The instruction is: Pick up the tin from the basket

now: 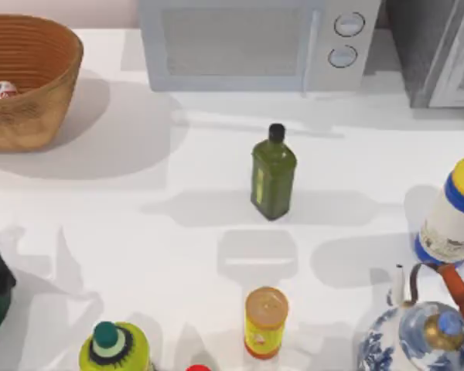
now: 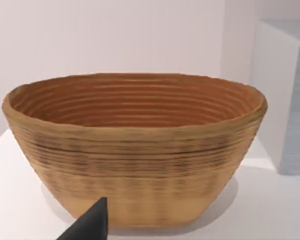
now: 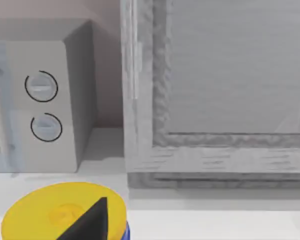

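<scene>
The basket (image 1: 27,81) sits at the far left corner of the table. It is big and round, made of woven tan-orange wicker, with ribbed rings running round its sides. It stands upright with its open mouth facing up. The left wrist view shows the basket (image 2: 135,155) from the side, wide at the top and narrower at the bottom. The tin (image 1: 3,90) lies down inside the basket, near its middle. It is small, white with some red.
</scene>
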